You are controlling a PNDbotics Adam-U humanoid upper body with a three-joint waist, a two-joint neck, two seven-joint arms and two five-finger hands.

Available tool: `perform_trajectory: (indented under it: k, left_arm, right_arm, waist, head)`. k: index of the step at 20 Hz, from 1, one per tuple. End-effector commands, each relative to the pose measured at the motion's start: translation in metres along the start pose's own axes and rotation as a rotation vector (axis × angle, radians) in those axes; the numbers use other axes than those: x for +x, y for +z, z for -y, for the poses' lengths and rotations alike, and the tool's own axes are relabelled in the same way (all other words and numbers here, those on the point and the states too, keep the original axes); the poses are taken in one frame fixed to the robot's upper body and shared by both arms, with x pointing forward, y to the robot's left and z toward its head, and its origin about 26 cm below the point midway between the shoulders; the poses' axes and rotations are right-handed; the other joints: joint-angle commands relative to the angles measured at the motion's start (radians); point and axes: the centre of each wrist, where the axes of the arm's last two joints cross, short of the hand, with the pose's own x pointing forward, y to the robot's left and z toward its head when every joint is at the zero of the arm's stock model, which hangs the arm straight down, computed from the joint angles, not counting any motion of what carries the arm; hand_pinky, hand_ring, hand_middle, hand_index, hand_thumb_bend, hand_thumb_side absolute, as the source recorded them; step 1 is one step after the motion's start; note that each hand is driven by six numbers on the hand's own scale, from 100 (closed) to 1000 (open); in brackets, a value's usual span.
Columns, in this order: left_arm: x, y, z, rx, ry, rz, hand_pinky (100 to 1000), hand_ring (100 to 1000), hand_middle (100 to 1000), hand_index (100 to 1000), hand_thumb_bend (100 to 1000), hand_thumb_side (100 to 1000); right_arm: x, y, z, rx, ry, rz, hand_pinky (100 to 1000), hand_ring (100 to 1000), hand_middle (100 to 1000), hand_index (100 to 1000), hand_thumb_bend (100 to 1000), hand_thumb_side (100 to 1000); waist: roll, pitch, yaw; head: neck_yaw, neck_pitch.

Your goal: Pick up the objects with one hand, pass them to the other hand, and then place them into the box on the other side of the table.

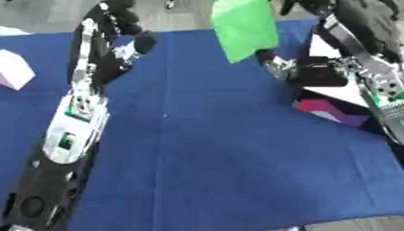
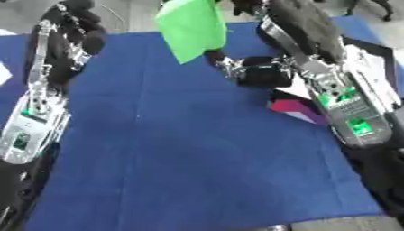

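A bright green box-shaped object (image 1: pixel 245 27) hangs tilted above the far middle of the blue cloth (image 1: pixel 236 149). My right hand (image 1: pixel 304 72) reaches in from the right, its fingers curled on the green object's lower right corner. My left hand (image 1: pixel 126 31) is raised at the far left, apart from the green object by a wide gap; its dark shape does not show how it is held. A white box (image 1: pixel 12 72) stands at the left edge of the table.
A magenta stripe (image 1: pixel 315 106) and a purple stripe are on the side of a black-and-white box (image 1: pixel 347 92) under my right forearm. My left forearm (image 1: pixel 71 131) stretches along the cloth's left side.
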Motion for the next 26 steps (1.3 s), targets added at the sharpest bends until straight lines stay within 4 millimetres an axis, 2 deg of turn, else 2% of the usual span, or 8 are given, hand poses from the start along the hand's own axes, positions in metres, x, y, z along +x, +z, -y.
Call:
perform_trajectory:
  k: [1, 7, 9, 11, 17, 19, 21, 26]
  left_arm:
    - [-0.004, 0.003, -0.021, 0.073, -0.045, -0.012, 628, 524, 513, 700, 981, 588]
    - [-0.004, 0.028, -0.052, 0.190, -0.100, -0.013, 631, 524, 513, 701, 975, 593]
    - [0.004, 0.035, -0.059, 0.206, -0.118, 0.015, 634, 527, 515, 703, 972, 595]
    - [0.013, 0.040, -0.063, 0.218, -0.132, 0.042, 637, 529, 517, 704, 970, 597]
    - [0.031, 0.048, -0.071, 0.258, -0.153, 0.086, 641, 532, 520, 708, 965, 602]
    - [0.033, 0.049, -0.073, 0.263, -0.162, 0.089, 640, 532, 520, 708, 964, 603]
    - [0.034, 0.050, -0.073, 0.265, -0.165, 0.086, 640, 532, 520, 708, 963, 605]
    - [0.034, 0.051, -0.074, 0.269, -0.169, 0.081, 640, 532, 520, 708, 963, 605]
  right_arm:
    - [-0.012, 0.007, 0.024, -0.099, 0.057, -0.088, 457, 651, 232, 250, 100, 100]
    - [-0.039, 0.036, 0.044, -0.269, 0.143, -0.438, 408, 707, 242, 333, 100, 102]
    - [-0.059, 0.051, 0.041, -0.299, 0.177, -0.572, 378, 730, 240, 364, 100, 370]
    - [-0.083, 0.071, 0.036, -0.314, 0.207, -0.704, 352, 748, 236, 392, 100, 470]
    - [-0.134, 0.143, 0.018, -0.346, 0.190, -1.041, 297, 793, 252, 562, 100, 458]
    - [-0.141, 0.159, 0.014, -0.328, 0.176, -1.094, 294, 797, 262, 627, 100, 447]
    - [-0.146, 0.173, 0.011, -0.278, 0.167, -1.138, 300, 825, 319, 780, 100, 416]
    - [-0.150, 0.197, 0.002, -0.151, 0.152, -1.228, 335, 871, 452, 926, 100, 301]
  waist:
    - [0.004, -0.006, 0.002]
    - [0.021, -0.003, 0.022]
    - [0.026, -0.002, 0.032]
    - [0.028, -0.002, 0.041]
    - [0.030, -0.002, 0.058]
    - [0.030, -0.003, 0.060]
    - [0.030, -0.003, 0.061]
    - [0.031, -0.003, 0.063]
  head:
    - [-0.035, -0.003]
    - [-0.140, -0.003]
    - [-0.173, -0.003]
    - [-0.201, -0.003]
    - [-0.270, -0.003]
    - [-0.287, -0.003]
    - [-0.302, -0.003]
    - [-0.315, -0.003]
